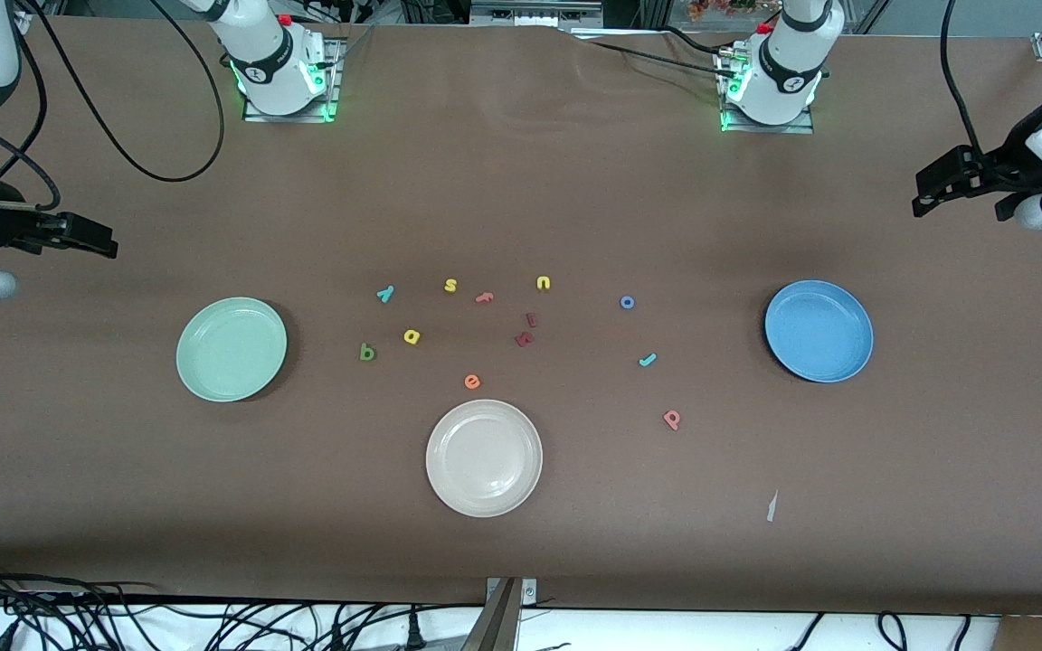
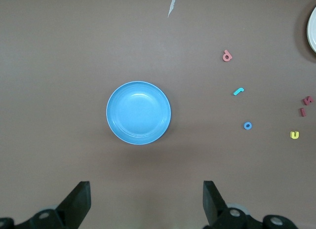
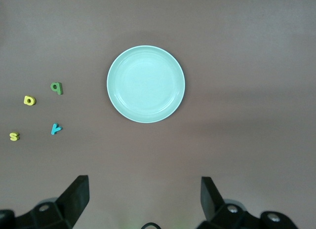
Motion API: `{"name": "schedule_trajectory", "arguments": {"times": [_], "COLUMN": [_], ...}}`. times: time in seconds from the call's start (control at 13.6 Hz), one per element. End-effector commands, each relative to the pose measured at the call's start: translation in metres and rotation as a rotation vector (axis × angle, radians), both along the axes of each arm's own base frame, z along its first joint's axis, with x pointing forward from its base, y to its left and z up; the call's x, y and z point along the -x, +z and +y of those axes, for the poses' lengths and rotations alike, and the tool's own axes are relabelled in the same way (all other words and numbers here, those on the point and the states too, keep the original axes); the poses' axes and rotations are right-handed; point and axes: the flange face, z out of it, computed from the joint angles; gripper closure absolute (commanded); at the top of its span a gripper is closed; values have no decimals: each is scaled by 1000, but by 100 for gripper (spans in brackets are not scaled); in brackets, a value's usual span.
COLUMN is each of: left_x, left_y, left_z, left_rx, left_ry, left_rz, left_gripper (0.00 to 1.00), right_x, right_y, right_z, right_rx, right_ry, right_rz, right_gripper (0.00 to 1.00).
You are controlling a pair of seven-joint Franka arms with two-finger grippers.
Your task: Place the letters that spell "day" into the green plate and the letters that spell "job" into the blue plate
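The green plate (image 1: 232, 348) (image 3: 145, 84) lies toward the right arm's end, the blue plate (image 1: 818, 331) (image 2: 138, 112) toward the left arm's end. Between them lie the dark green d (image 1: 367, 353) (image 3: 57, 87), yellow a (image 1: 411, 336) (image 3: 29, 100), teal y (image 1: 385, 293) (image 3: 56, 129), teal j (image 1: 648, 360) (image 2: 238, 91), blue o (image 1: 627, 302) (image 2: 248, 125) and pinkish-red b (image 1: 672, 419) (image 2: 226, 56). My left gripper (image 1: 923, 194) (image 2: 146, 189) hangs open and empty high over the table near the blue plate. My right gripper (image 1: 109, 244) (image 3: 144, 187) hangs open and empty near the green plate.
A cream-white plate (image 1: 484, 457) sits nearest the front camera. Among the letters lie a yellow s (image 1: 450, 286), yellow u (image 1: 544, 283), orange e (image 1: 472, 382), a red f (image 1: 484, 297) and two dark red pieces (image 1: 524, 339). A scrap of tape (image 1: 772, 506) lies near the front edge.
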Motion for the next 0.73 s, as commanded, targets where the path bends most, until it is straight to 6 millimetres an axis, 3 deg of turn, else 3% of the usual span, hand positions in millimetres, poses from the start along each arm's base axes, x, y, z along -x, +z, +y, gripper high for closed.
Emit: {"name": "schedule_trajectory", "arguments": {"times": [0.0, 0.66], "left_x": [-1, -1], "left_y": [6, 6], "left_z": [-3, -1], "left_rx": [8, 5], "left_ry": [-4, 1], "left_rz": [5, 6], "left_gripper": [0, 0], "right_x": [4, 3], "right_y": [6, 9], "right_z": [0, 8], "right_rx": [-2, -2], "right_ry": [-10, 4], "right_rz": [3, -8], "right_gripper": [0, 0]}}
